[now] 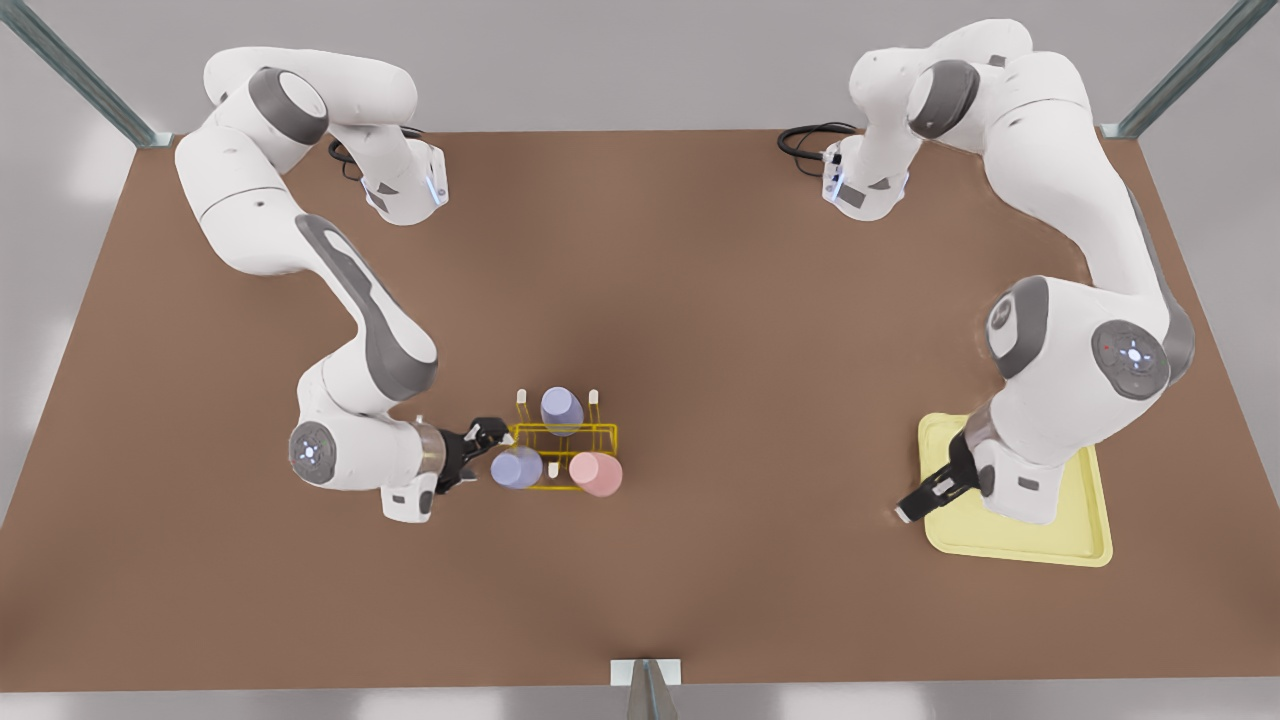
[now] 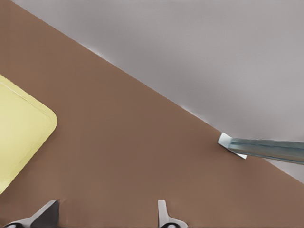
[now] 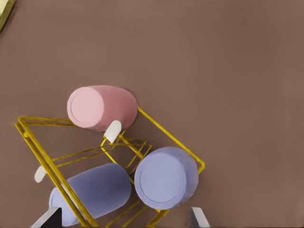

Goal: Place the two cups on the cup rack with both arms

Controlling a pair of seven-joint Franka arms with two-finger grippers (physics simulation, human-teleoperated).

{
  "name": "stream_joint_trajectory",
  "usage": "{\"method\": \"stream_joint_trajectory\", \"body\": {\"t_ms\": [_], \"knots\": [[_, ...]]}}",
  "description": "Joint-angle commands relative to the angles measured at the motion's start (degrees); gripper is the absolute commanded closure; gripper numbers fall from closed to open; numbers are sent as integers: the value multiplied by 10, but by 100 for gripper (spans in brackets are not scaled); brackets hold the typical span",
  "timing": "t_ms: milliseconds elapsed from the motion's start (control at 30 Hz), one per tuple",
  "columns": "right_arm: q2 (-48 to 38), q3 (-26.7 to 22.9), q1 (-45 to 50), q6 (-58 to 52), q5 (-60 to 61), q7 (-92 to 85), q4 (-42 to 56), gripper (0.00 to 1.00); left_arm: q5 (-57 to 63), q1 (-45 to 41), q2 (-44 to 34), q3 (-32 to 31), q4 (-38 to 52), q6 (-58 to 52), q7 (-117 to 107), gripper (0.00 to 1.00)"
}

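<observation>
The yellow wire cup rack (image 1: 603,431) stands near the table's middle. A pink cup (image 1: 596,474) and two lavender cups (image 1: 517,467) (image 1: 562,410) sit tilted on its pegs. In the right wrist view the pink cup (image 3: 99,107) and both lavender cups (image 3: 166,178) (image 3: 92,190) rest on the rack (image 3: 171,137). My right gripper (image 1: 480,455) (image 3: 123,219) is open, just on the front view's left of the nearest lavender cup, holding nothing. Far off on the front view's right, my left gripper (image 1: 910,512) (image 2: 105,216) waits open and empty high over the table.
A solid pale-yellow tray (image 1: 1090,540) (image 2: 19,128) lies beside the left gripper, partly under that arm. The brown table (image 1: 700,300) has metal frame posts at its corners and a bracket (image 1: 646,672) at the front edge.
</observation>
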Motion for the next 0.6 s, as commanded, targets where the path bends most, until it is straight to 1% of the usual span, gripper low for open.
{"method": "stream_joint_trajectory", "body": {"t_ms": [0,33,67,100,167,200,233,333,400,433,500,533,567], "knots": [[-9,-4,-2,-93,-96,74,46,0,23,-15,-156,46,-224,-60,422,0],[-30,-14,-15,-151,-179,171,61,0,22,-35,-190,52,-271,-54,420,0],[-51,-33,-29,-204,-233,255,59,0,9,-15,-176,55,-252,-86,406,0],[-74,-83,-35,-239,-227,279,66,0,8,-2,-170,55,-252,-77,407,0],[-116,-87,-86,-284,-190,262,78,0,8,-4,-170,53,-252,-80,412,0],[-142,-87,-88,-316,-173,244,78,0,8,-4,-170,53,-252,-81,412,0],[-168,-87,-103,-337,-131,232,72,0,8,-6,-170,53,-252,-81,412,0],[-196,-73,-101,-358,-115,231,81,0,8,-6,-170,52,-252,-84,412,0],[-197,-76,-101,-361,-114,231,81,0,7,-6,-170,52,-252,-86,412,0],[-211,-85,-89,-361,-114,230,80,0,7,-2,-170,52,-252,-86,412,0],[-284,-210,-15,-327,-53,203,22,0,7,-2,-169,53,-252,-104,411,0],[-297,-221,-10,-301,-47,202,1,0,6,-1,-167,53,-252,-130,410,0],[-304,-221,-10,-300,-48,203,-6,0,7,-2,-167,53,-252,-131,409,0]]}}
